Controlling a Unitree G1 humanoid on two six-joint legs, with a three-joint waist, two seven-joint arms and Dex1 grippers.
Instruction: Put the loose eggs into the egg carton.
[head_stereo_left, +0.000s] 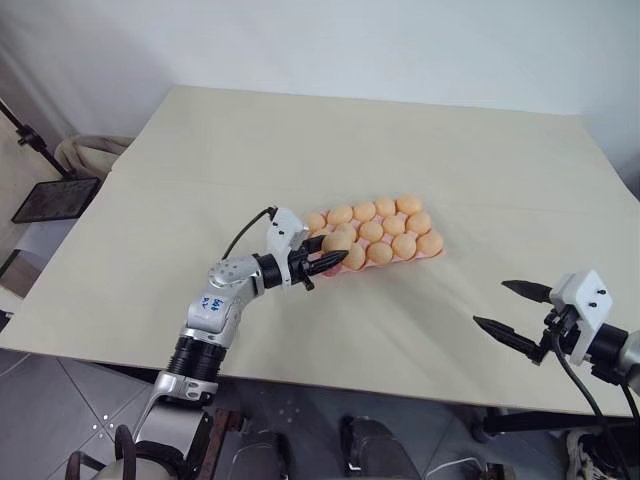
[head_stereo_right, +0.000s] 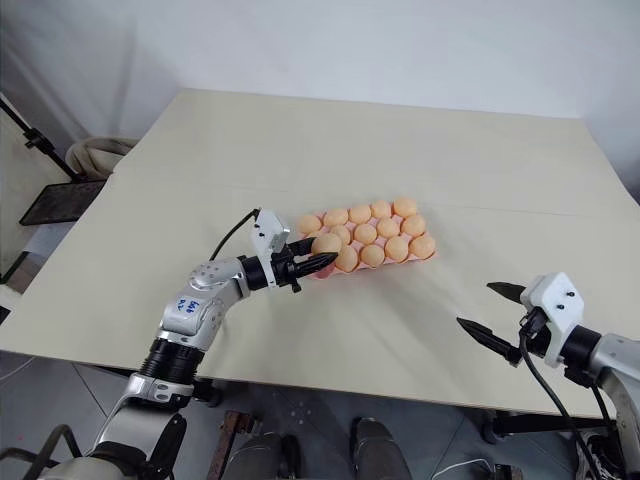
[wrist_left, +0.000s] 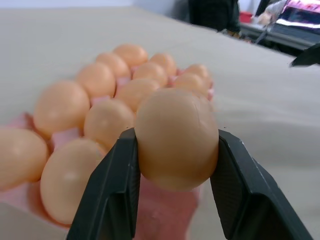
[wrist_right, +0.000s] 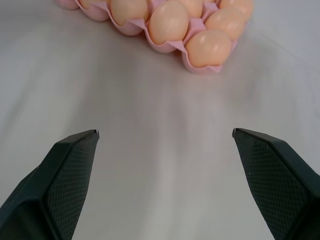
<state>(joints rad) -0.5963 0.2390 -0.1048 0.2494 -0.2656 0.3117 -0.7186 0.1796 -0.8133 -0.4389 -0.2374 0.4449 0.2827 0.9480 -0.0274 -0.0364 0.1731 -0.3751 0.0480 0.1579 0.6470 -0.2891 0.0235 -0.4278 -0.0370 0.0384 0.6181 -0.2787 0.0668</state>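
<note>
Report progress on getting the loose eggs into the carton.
Done: the egg carton looks nearly full of eggs. In hand: the left gripper is shut on one egg, held over the carton's near-left corner, where pink shows beneath it. Left: setting that egg down; no other loose eggs lie on the table. The right gripper waits open.

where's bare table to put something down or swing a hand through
Bare table lies beyond the egg carton toward the wall, along the left side, and between the carton and the right gripper. It is crowded at the carton's near-left corner, where the left gripper holds an egg.
</note>
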